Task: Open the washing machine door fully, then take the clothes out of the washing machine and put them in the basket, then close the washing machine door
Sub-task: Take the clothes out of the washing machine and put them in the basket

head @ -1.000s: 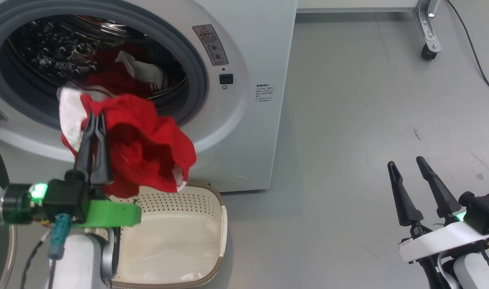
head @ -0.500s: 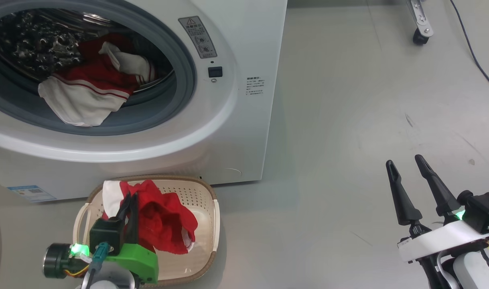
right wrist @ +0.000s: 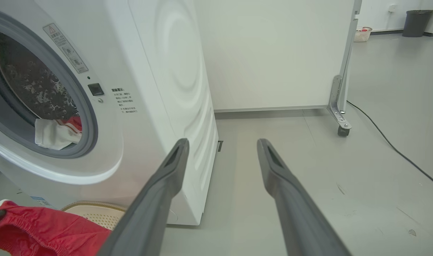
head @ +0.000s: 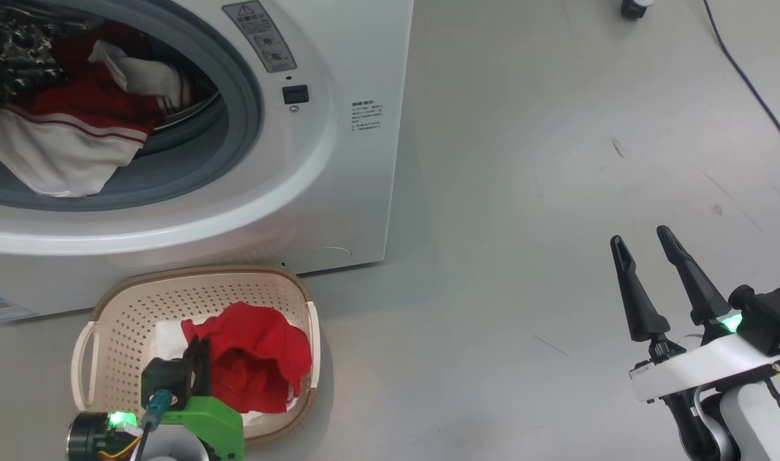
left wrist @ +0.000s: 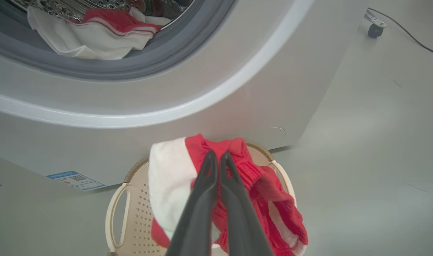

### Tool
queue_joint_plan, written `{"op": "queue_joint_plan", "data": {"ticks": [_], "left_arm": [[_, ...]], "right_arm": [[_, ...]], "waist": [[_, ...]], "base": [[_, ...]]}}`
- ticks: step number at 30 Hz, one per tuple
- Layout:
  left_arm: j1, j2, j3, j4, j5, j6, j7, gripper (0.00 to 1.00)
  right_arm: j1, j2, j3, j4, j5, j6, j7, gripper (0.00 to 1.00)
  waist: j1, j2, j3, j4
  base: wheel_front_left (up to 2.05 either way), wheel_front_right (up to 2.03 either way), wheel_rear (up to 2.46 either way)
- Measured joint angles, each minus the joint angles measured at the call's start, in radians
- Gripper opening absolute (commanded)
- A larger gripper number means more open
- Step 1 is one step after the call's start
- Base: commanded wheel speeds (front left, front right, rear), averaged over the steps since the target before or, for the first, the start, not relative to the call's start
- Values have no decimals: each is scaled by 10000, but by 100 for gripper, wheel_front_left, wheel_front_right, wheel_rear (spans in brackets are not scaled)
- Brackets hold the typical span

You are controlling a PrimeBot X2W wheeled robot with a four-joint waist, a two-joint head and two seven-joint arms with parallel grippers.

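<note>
Red garment (left wrist: 259, 185), white trim, is pinched in the left end effector (left wrist: 217, 154), fingers pressed together on the cloth near its top fold. It is held low over the basket (head: 191, 272) so the bundle lands inside the rim, not on the floor (head: 524, 192). In the head view most of it sits bunched in the basket, right under and ahead of that end effector. Can't tell if its weight is fully on the basket bottom, since the wrist housing blocks that. The basket is just in front of the washing machine (head: 351, 192), which gives a short drop path. More clothes (head: 63, 141), red with white stripes plus plain white, lie up and beyond the left fingertips, with one white piece draped over the grey gasket (head: 236, 147). Right end effector (head: 639, 235) hangs well off to the side over bare floor, fingers spread with nothing between them, likely so it doesn't foul the working arm. Writing: warning sticker (head: 258, 35) with a red triangle beside the gasket, a small print block (head: 365, 115), and a blue label (left wrist: 76, 180) with what looks like a QR code. None of it is legible. My read on next: release, then back for the rest.
</note>
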Motion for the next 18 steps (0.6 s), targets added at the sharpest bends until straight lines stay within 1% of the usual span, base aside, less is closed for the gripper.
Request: {"op": "queue_joint_plan", "data": {"ticks": [5, 9, 14, 18], "left_arm": [[-162, -2, 270, 541, -31, 63, 15, 0], [-362, 0, 514, 1154, -451, 75, 117, 0], [-657, 6, 683, 1770, -430, 125, 184, 0], [-895, 8, 997, 2230, -453, 157, 182, 0]], "right_arm": [[-148, 40, 82, 25, 140, 0, 0, 100], [-224, 46, 94, 82, 224, 0, 0, 100], [-365, 36, 48, 125, 301, 0, 0, 100], [-415, -36, 0, 188, 311, 0, 0, 100]], "waist": [[0, 0, 205, -318], [0, 0, 410, -643], [0, 0, 696, -976], [0, 0, 910, -1187]], "base": [[0, 0, 0], [0, 0, 0], [0, 0, 0], [0, 0, 0]]}}
